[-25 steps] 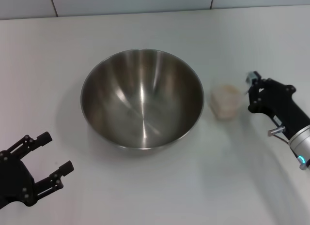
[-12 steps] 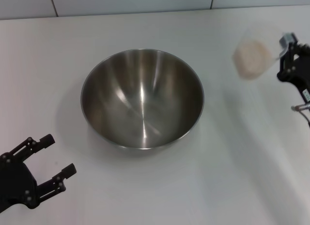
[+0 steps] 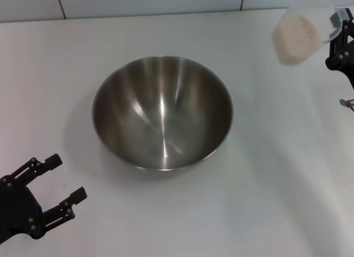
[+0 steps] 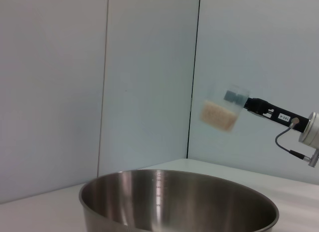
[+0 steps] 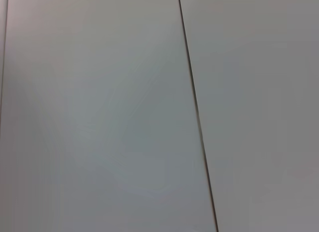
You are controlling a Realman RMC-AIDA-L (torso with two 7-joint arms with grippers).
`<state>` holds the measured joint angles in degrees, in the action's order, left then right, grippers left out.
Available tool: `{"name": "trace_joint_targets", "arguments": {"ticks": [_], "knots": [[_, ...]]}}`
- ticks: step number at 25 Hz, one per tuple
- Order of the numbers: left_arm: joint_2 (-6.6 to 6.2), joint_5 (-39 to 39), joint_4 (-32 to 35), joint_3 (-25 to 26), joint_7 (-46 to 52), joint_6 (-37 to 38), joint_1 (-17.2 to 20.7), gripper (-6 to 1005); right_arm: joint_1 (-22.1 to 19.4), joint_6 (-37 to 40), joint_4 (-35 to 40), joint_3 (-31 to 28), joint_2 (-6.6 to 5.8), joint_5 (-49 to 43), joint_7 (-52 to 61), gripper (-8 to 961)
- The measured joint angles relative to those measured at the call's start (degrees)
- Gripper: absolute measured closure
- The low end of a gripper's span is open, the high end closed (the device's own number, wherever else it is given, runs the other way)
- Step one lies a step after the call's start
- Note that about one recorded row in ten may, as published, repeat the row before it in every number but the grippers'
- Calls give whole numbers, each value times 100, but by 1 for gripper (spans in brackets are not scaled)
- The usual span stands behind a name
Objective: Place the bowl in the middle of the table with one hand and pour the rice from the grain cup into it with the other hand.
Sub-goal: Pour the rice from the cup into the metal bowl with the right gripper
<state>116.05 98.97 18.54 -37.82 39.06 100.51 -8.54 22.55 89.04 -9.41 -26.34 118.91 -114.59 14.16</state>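
A white tabletop [image 3: 166, 224] carries a large steel bowl [image 3: 162, 112] at its middle, empty inside. The left pincer [image 3: 52, 185] rests near the front left corner, fingers spread wide, holding nothing. The right pincer [image 3: 338, 26], clamped on the cup's rim, has risen since a second ago; the cup, rice [image 3: 296, 38] inside, now hangs tilted above the far right corner. No writing is readable.

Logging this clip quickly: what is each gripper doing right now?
Left gripper: open, empty, near the table edge.
Right gripper: shut on the cup of rice, held aloft.
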Motion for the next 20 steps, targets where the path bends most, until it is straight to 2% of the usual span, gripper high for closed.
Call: {"name": "trace_joint_targets", "arguments": {"ticks": [5, 9, 20], "knots": [[14, -1, 0, 19, 2, -3, 2, 185, 122, -27, 18, 43, 0, -55, 73, 936], [14, -2, 0, 21, 5, -7, 5, 184, 384, -58, 166, 190, 0, -362, 324, 936], [21, -1, 0, 21, 6, -7, 32, 185, 1299, -330, 552, 306, -11, -2205, 1326, 937]]}}
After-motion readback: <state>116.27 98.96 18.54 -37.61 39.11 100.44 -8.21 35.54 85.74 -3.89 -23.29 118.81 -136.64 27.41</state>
